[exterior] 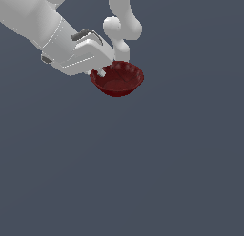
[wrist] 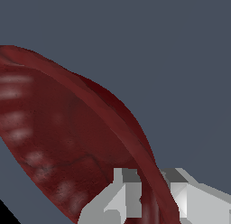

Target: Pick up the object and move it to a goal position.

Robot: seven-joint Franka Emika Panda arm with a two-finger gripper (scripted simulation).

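My gripper pinched the dark red bowl by its thin rim, one finger inside, for carrying goalward.

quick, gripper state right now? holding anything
gripper: shut on the rim of the dark red bowl, one finger inside the rim and one outside.

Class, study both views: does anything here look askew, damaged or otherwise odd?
Nothing is damaged or spilled. One thing stands out: the dark red bowl is tilted rather than level, pinched by its thin rim between the gripper fingers; the wrist view shows a finger on each side of the rim.
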